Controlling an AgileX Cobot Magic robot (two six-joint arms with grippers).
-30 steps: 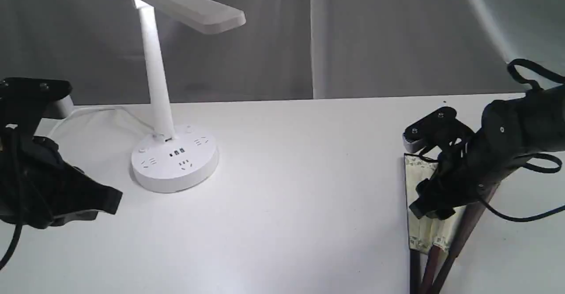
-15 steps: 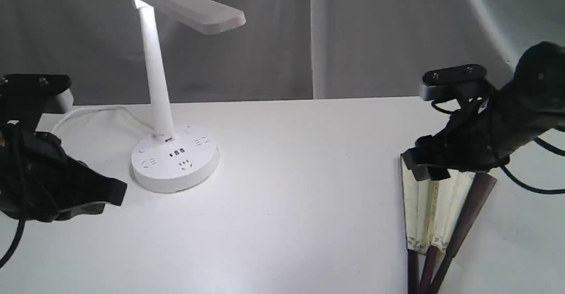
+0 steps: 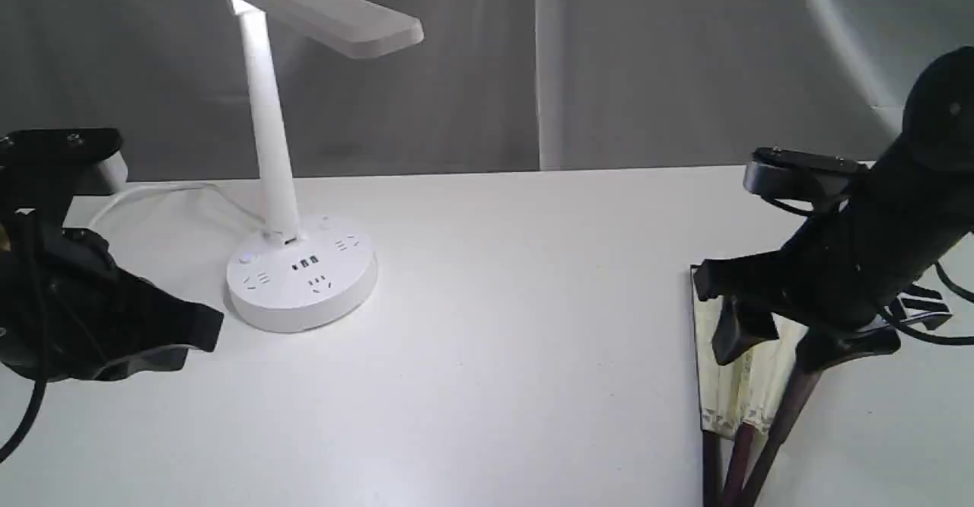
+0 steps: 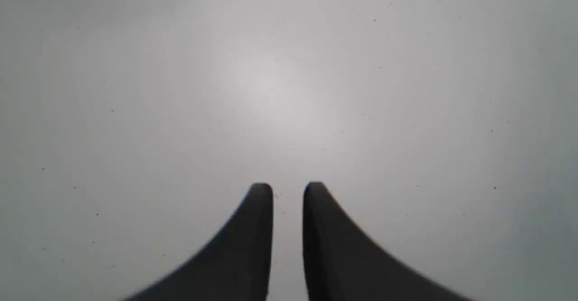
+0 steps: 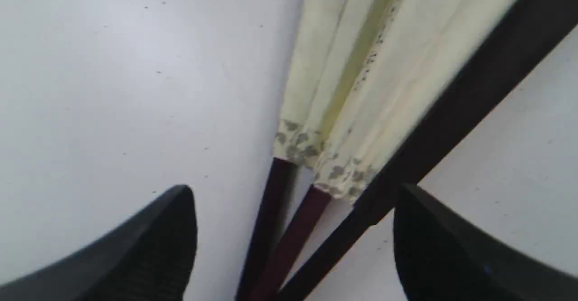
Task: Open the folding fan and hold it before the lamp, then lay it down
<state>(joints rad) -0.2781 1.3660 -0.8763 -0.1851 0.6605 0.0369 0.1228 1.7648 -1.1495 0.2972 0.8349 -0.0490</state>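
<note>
Ext view: fan lies on table, far R side, well apart from lamp. It is only part spread: a narrow wedge, cream leaf between dark guards, rib ends running off the near edge of the frame. Its lie looks the same as 1 s ago. R gripper was low on the leaf 1 s ago and lifted at 0.5 s. Now the wrist is turned, fingers pointing across the fan's upper part; contact can't be judged from here. L gripper hangs well above the table at far L, beside the lamp base, and has crept slightly R vs earlier frames. Lamp unmoved, head lit.

L wrist view: L gripper over bare table. Jaws nearly together, thin gap, nothing in it.

R wrist view: R gripper spread wide, holding nothing. Fan lies below it, ribs and one guard passing between the fingers, apart from both. Patterned leaf border visible.
</note>
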